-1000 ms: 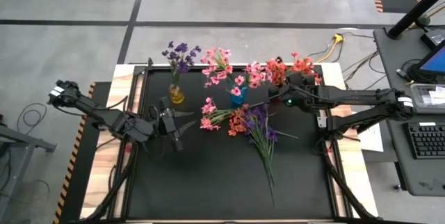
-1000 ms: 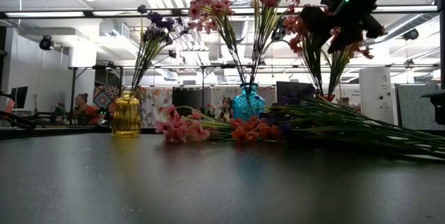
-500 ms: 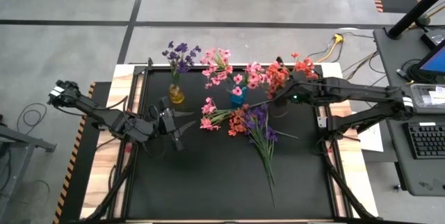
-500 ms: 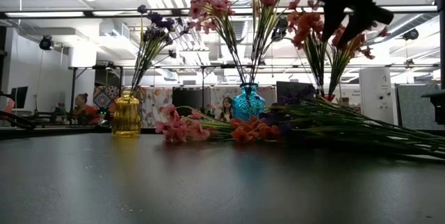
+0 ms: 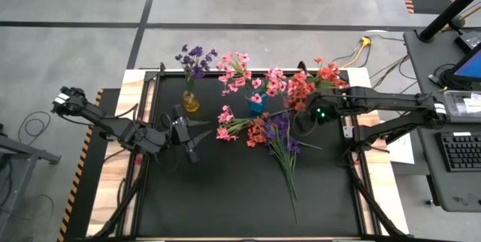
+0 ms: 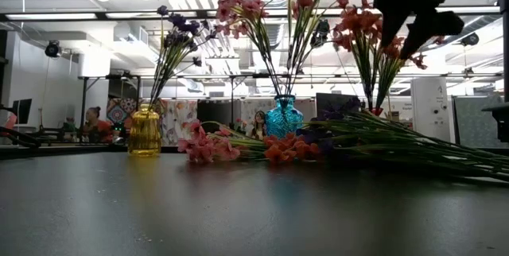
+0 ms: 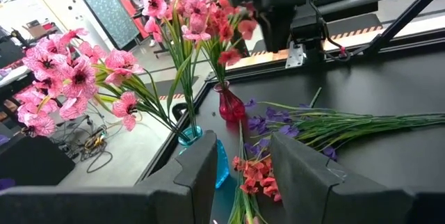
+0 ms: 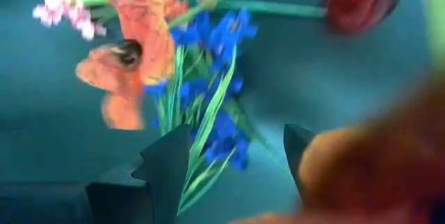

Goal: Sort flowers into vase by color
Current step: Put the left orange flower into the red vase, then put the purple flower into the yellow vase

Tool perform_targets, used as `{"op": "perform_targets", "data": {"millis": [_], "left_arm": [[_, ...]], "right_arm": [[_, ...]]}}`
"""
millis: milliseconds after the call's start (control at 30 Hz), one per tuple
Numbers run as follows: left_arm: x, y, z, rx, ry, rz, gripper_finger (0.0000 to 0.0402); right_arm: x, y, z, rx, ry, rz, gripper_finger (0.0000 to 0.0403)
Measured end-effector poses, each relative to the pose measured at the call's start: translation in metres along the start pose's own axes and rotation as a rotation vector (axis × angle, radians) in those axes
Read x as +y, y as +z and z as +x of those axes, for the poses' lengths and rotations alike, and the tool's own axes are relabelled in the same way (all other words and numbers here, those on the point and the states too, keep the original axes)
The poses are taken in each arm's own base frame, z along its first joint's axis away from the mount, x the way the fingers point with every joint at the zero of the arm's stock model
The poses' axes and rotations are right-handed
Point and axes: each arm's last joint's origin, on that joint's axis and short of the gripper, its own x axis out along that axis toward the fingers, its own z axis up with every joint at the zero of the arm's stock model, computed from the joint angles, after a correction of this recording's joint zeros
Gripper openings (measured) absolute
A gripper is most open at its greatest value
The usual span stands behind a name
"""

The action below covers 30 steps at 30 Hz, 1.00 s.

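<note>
Flowers partly sorted into three vases, with loose sprigs left on the black tabletop (image 5: 225, 197).

Purple flowers (image 5: 195, 55) stand in a yellow vase (image 5: 191, 103), pink flowers (image 5: 239, 71) in a blue vase (image 5: 257, 104), and coral-red flowers (image 5: 322, 73) in a red vase (image 7: 230, 104) at the back right. Loose pink (image 5: 225, 124), coral (image 5: 258, 130) and purple sprigs (image 5: 282, 138) lie in a bunch in front of the vases, their stems crossing. The right gripper (image 5: 304, 120) hangs beside the red vase, among the coral blossoms and just beside the loose purple sprigs; its fingers stand apart with nothing between them, purple blossoms lying below. The left gripper (image 5: 194, 134) waits high at the left, well apart from the loose sprigs, its fingers partly open and empty.
</note>
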Motion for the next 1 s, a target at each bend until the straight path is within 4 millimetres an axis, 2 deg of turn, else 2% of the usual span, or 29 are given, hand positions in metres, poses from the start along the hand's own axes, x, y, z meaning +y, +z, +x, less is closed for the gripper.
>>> {"op": "perform_targets", "data": {"millis": [400,767,1000], "left_arm": [[-0.001,0.007,0.001,-0.009,-0.003,-0.021,0.012],[-0.006,0.004,0.005,0.016,-0.007,0.011,0.012],[-0.008,0.003,0.007,0.022,-0.008,-0.014,0.012]], "right_arm": [[0.014,-0.027,0.013,0.122,0.003,0.011,0.0223],[0.056,-0.059,0.06,0.297,-0.02,-0.054,0.0224],[0.083,-0.078,0.077,0.35,-0.042,-0.088,0.0224]]}}
